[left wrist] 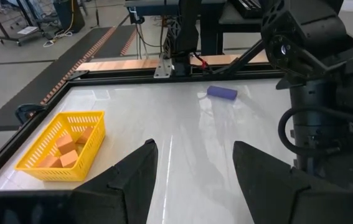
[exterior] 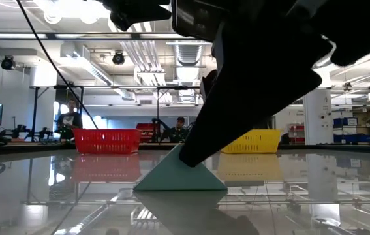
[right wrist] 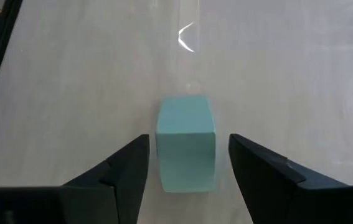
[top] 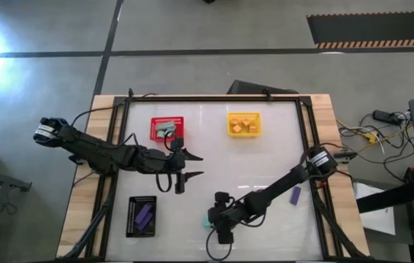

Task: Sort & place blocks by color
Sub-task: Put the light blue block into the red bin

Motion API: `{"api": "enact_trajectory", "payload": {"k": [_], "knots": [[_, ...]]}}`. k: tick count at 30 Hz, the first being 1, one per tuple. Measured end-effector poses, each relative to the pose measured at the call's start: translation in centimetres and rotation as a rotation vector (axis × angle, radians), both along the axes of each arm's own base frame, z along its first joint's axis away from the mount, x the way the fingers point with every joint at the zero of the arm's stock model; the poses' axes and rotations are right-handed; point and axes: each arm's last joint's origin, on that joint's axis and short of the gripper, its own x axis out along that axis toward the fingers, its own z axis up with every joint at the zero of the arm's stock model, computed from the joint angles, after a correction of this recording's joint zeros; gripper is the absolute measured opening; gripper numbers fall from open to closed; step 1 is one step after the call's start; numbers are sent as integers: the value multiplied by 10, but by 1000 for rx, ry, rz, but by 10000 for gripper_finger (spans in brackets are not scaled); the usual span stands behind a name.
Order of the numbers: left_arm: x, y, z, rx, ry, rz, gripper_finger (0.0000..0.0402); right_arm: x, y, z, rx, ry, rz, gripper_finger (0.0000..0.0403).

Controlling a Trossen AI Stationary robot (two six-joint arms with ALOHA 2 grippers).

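Note:
A teal block [right wrist: 186, 142] rests flat on the white table near its near edge; in the low view the teal block [exterior: 179, 175] looks like a wedge. My right gripper [right wrist: 188, 146] is open and slants down over it, one finger on each side with a small gap. In the high view my right gripper [top: 220, 230] hides most of the teal block [top: 208, 222]. A purple block [top: 295, 194] lies on the table toward the right; the left wrist view also shows the purple block [left wrist: 221, 93]. My left gripper [top: 194, 165] is open above mid-table.
The red basket [top: 167, 129] holds pale teal blocks. Orange blocks lie in the yellow basket [top: 244, 123], and purple blocks lie in the black basket [top: 142, 216] at the near left. A black frame [top: 305, 146] borders the table. People stand in the room behind [exterior: 70, 121].

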Motion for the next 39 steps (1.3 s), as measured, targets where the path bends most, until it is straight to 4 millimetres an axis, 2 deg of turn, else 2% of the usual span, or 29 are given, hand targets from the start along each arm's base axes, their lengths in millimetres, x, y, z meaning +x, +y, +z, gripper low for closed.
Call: {"api": "enact_trajectory", "payload": {"k": [5,11,18,25,32,36,39], "knots": [[0,0,0,0,0,0,194,2,0,-6,-5,-3,5,186],[0,0,0,-1,-1,0,194,3,-2,-6,-3,-10,2,119],[0,0,0,-2,-2,1,194,2,-2,-4,-39,-20,46,118],[0,0,0,-2,-1,1,194,-7,-15,23,-228,-42,82,118],[0,0,1,-1,-5,0,194,-24,-45,50,-354,-94,87,118],[0,0,1,19,-5,-6,194,-37,-67,65,-387,-231,80,118],[0,0,1,38,-8,-11,194,-49,-81,78,-382,-438,83,118]]}}
